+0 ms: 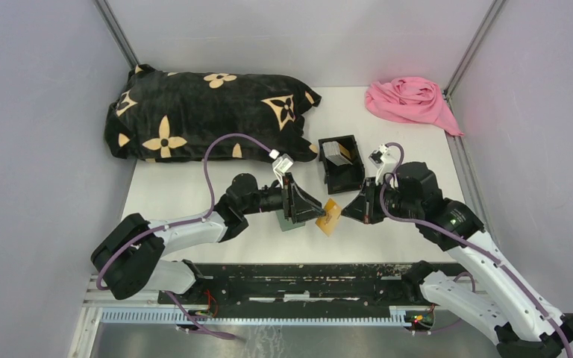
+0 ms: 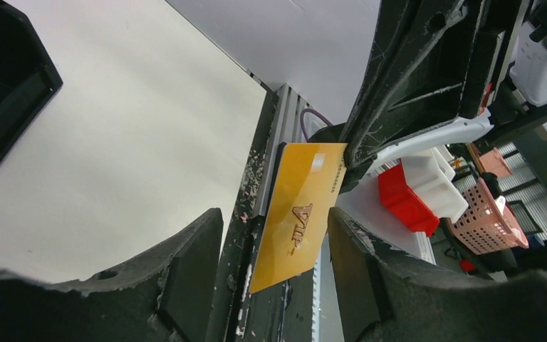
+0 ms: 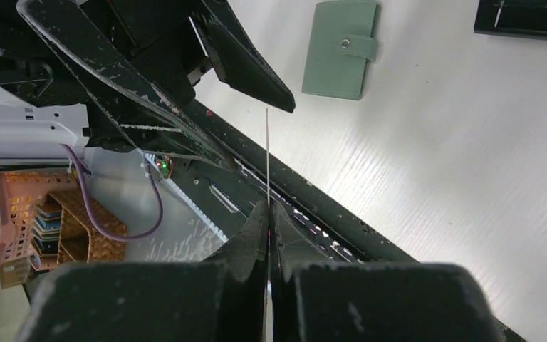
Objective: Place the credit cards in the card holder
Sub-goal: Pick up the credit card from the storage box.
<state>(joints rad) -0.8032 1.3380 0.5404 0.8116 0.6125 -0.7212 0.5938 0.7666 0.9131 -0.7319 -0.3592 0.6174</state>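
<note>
A yellow credit card [image 1: 331, 217] marked VIP hangs in the air between my two grippers. My right gripper [image 1: 345, 212] is shut on it; in the right wrist view the card [image 3: 267, 153] shows edge-on, rising from the closed fingertips [image 3: 268, 208]. My left gripper [image 1: 318, 209] is open, and its fingers [image 2: 199, 242] stand on either side of the card [image 2: 300, 214] without touching it. The sage-green card holder [image 3: 340, 48] lies shut on the table with its tab snapped, partly under the left gripper in the top view [image 1: 291, 223]. More cards [image 1: 336, 153] stand in the black box.
The black open-topped box [image 1: 341, 162] stands just behind the grippers, and also shows in the left wrist view [image 2: 3, 92]. A black flower-print pillow [image 1: 201, 112] lies at the back left. A pink cloth [image 1: 410, 101] lies at the back right. The table's front rail [image 1: 291, 272] is just below the card.
</note>
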